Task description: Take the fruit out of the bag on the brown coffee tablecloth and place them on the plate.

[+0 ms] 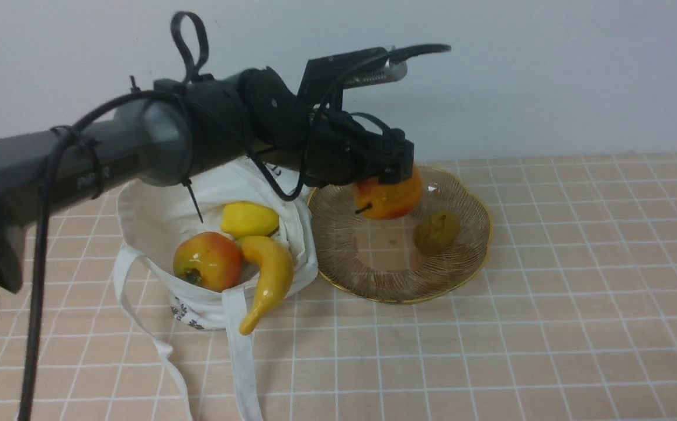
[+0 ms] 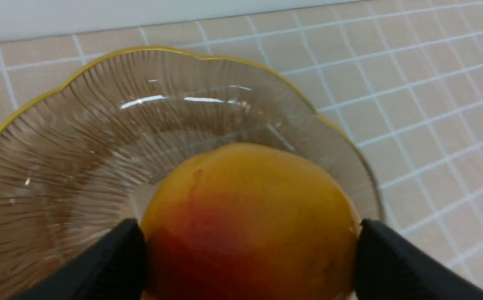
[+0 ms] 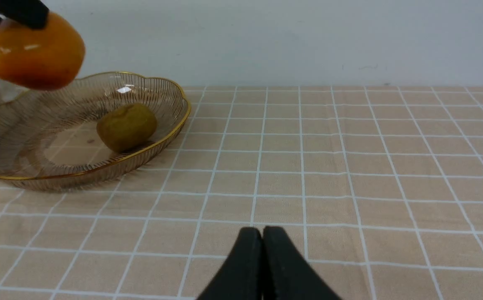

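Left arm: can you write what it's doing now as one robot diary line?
left gripper: open around orange-red fruit | over: plate | in bag: apple, lemon, banana

You've got a plain, pale grey-white wall [image 1: 549, 76] behind the work surface [image 1: 578, 374]. The surface's far edge meets your view of the wall in a nearly straight line. Light on the wall is soft, dimmer toward the far left corner.
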`<state>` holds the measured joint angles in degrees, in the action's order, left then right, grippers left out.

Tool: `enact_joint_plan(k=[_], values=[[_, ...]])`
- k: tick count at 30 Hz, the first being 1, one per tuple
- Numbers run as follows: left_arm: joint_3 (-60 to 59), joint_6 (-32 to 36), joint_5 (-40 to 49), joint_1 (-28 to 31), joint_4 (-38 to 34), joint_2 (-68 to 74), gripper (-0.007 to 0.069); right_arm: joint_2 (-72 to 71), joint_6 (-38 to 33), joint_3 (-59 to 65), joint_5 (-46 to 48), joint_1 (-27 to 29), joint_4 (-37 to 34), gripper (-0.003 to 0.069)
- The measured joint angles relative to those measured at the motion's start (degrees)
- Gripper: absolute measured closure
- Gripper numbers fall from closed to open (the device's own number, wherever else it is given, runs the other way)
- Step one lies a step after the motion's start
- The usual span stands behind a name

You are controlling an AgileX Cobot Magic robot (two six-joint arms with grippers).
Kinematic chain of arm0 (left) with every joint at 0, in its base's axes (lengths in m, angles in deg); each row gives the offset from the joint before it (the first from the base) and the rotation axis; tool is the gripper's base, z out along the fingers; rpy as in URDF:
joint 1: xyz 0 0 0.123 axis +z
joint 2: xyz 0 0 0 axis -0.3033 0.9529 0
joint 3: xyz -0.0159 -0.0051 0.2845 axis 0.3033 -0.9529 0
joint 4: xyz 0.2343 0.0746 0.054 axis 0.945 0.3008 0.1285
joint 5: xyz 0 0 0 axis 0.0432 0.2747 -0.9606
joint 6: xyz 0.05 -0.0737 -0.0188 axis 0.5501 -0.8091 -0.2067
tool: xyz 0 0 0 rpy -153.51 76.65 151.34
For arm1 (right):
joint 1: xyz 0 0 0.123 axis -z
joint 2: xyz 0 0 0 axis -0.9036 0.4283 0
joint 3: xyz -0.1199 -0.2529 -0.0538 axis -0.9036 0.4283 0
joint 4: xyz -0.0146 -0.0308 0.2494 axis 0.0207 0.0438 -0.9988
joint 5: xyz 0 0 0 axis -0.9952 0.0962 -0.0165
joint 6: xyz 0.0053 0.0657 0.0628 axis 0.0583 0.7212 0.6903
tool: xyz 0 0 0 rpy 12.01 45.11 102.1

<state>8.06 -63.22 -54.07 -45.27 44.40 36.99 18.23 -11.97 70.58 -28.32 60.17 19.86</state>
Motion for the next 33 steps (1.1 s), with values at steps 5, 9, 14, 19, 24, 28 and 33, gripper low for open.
enact_joint_plan(k=[5,9,14,19,24,28,33], values=[[-0.1,1.5,-1.7,0.0,0.0,3.1,0.0022,0.0,0.0,0.0,0.0,0.0,0.0,0.0673],[-0.1,2.5,-2.3,0.0,0.0,3.4,-0.0046,0.0,0.0,0.0,0.0,0.0,0.0,0.0673],[-0.1,3.1,-3.3,0.0,0.0,3.4,-0.0058,0.0,0.0,0.0,0.0,0.0,0.0,0.0673],[-0.1,5.1,-3.4,0.0,0.0,3.2,-0.0056,0.0,0.0,0.0,0.0,0.0,0.0,0.0673],[-0.1,7.0,2.4,0.1,0.5,-0.4,0.0082,0.0,0.0,0.0,0.0,0.0,0.0,0.0673],[-0.1,7.3,9.7,0.3,3.4,-7.0,0.0339,0.0,0.0,0.0,0.0,0.0,0.0,0.0673],[-0.1,7.4,19.7,1.1,12.9,-18.3,0.0606,0.0,0.0,0.0,0.0,0.0,0.0,0.0673]])
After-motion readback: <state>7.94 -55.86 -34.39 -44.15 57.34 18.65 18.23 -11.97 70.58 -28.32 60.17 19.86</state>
